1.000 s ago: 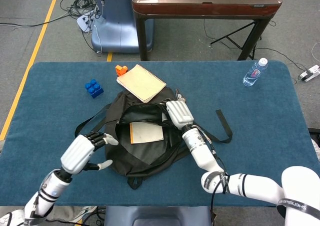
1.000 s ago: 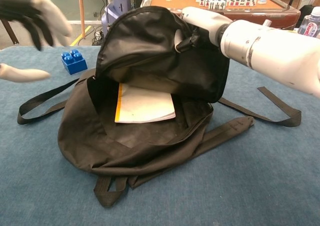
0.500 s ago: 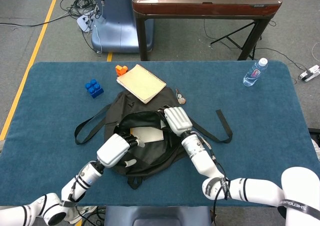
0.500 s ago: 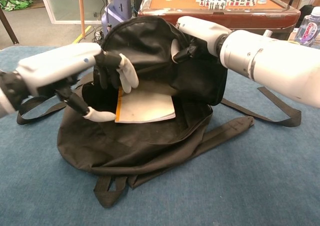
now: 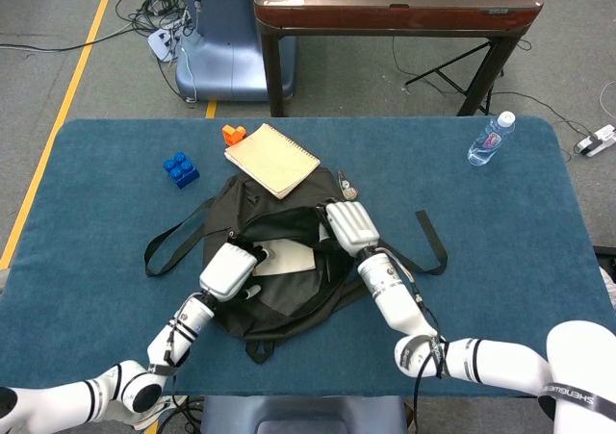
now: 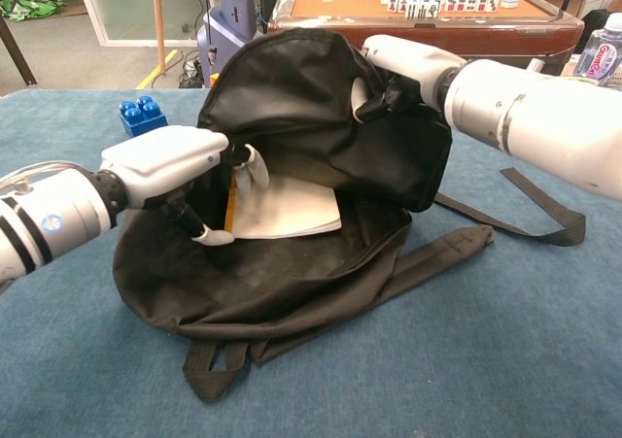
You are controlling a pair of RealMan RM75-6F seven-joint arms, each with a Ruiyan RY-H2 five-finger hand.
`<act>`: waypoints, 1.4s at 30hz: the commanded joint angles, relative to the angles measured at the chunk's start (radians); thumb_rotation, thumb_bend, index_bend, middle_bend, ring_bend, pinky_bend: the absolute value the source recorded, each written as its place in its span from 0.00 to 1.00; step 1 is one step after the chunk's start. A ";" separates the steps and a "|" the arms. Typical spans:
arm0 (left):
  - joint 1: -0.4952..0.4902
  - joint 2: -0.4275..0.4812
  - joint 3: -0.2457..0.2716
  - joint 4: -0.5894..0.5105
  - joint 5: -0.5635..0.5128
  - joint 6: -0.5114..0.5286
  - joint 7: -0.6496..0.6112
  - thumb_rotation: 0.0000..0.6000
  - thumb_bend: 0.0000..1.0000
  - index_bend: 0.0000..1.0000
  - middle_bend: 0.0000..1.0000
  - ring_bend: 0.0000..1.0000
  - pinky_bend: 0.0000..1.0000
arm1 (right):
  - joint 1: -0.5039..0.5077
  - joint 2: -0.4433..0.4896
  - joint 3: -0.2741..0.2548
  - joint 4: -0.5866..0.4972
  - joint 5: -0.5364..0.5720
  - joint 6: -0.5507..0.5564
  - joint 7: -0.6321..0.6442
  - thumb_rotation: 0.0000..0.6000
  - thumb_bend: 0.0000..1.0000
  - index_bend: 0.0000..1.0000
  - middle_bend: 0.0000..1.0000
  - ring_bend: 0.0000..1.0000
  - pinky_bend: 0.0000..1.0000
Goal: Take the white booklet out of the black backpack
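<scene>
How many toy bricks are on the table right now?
2: a blue brick left of the backpack, and an orange brick touching the notepad's left corner. The backpack could hide more.

Both arms are glossy white cylinders with dark bands at the joints. The left hand (image 6: 180, 171) has a smooth white back and white-tipped fingers over black inner parts; the right hand (image 5: 350, 224) matches it. The right forearm carries thin black cables (grey lettering marks the right shoulder shell).

Bright, even overhead light; soft faint shadows on the table (image 5: 500, 251). Sharp in both views. Dim inside the black backpack (image 6: 321, 117).
</scene>
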 commanded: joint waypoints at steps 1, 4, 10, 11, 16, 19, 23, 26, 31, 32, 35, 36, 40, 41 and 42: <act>-0.008 -0.021 -0.002 0.025 -0.019 0.007 0.009 1.00 0.21 0.38 0.42 0.38 0.43 | 0.024 -0.005 0.037 0.032 0.069 -0.040 0.010 1.00 0.85 0.61 0.42 0.26 0.32; -0.012 -0.028 0.005 0.045 -0.019 0.016 0.006 1.00 0.21 0.38 0.42 0.38 0.43 | 0.055 -0.013 0.064 0.067 0.130 -0.074 0.008 1.00 0.85 0.61 0.42 0.26 0.32; -0.016 -0.040 0.016 0.070 -0.019 0.033 -0.008 1.00 0.21 0.38 0.42 0.38 0.43 | 0.128 -0.037 0.113 0.153 0.266 -0.138 -0.005 1.00 0.85 0.61 0.42 0.26 0.32; -0.017 -0.041 0.018 0.072 -0.019 0.034 -0.007 1.00 0.21 0.38 0.42 0.38 0.43 | 0.138 -0.040 0.117 0.163 0.283 -0.144 -0.008 1.00 0.85 0.61 0.42 0.26 0.32; -0.023 -0.050 0.026 0.080 -0.022 0.039 -0.002 1.00 0.21 0.38 0.42 0.38 0.43 | 0.178 -0.053 0.132 0.203 0.360 -0.154 -0.019 1.00 0.85 0.61 0.42 0.26 0.32; -0.031 -0.059 0.029 0.098 -0.020 0.043 0.016 1.00 0.21 0.38 0.42 0.38 0.43 | 0.188 -0.056 0.126 0.206 0.375 -0.152 -0.024 1.00 0.85 0.61 0.42 0.26 0.32; -0.038 -0.078 0.029 0.125 -0.033 0.041 0.038 1.00 0.21 0.38 0.42 0.38 0.43 | 0.192 -0.056 0.115 0.203 0.380 -0.148 -0.024 1.00 0.85 0.61 0.42 0.26 0.32; -0.043 -0.092 0.030 0.147 -0.048 0.035 0.058 1.00 0.21 0.38 0.42 0.38 0.43 | 0.194 -0.055 0.109 0.207 0.383 -0.146 -0.020 1.00 0.85 0.61 0.42 0.26 0.32; -0.048 -0.107 0.029 0.172 -0.076 0.024 0.087 1.00 0.21 0.38 0.42 0.38 0.43 | 0.197 -0.057 0.106 0.220 0.388 -0.147 -0.012 1.00 0.85 0.61 0.42 0.26 0.32; -0.049 -0.109 0.028 0.176 -0.083 0.021 0.093 1.00 0.21 0.38 0.42 0.38 0.43 | 0.197 -0.056 0.104 0.222 0.387 -0.149 -0.010 1.00 0.85 0.61 0.42 0.26 0.32; -0.051 -0.112 0.027 0.183 -0.097 0.015 0.101 1.00 0.21 0.38 0.42 0.38 0.43 | 0.196 -0.055 0.102 0.226 0.386 -0.151 -0.003 1.00 0.85 0.61 0.42 0.26 0.32; -0.052 -0.114 0.026 0.186 -0.101 0.014 0.103 1.00 0.21 0.38 0.42 0.38 0.43 | 0.196 -0.055 0.102 0.227 0.386 -0.152 0.000 1.00 0.85 0.61 0.42 0.26 0.32; -0.057 -0.122 0.021 0.197 -0.115 0.013 0.110 1.00 0.21 0.38 0.42 0.38 0.43 | 0.192 -0.053 0.097 0.231 0.385 -0.158 0.010 1.00 0.85 0.61 0.42 0.26 0.32; -0.058 -0.125 0.019 0.199 -0.118 0.014 0.111 1.00 0.21 0.38 0.42 0.38 0.43 | 0.190 -0.053 0.096 0.232 0.385 -0.158 0.014 1.00 0.85 0.61 0.42 0.26 0.32; -0.059 -0.128 0.017 0.203 -0.121 0.015 0.113 1.00 0.21 0.38 0.42 0.38 0.43 | 0.189 -0.053 0.094 0.233 0.384 -0.160 0.018 1.00 0.85 0.61 0.42 0.26 0.32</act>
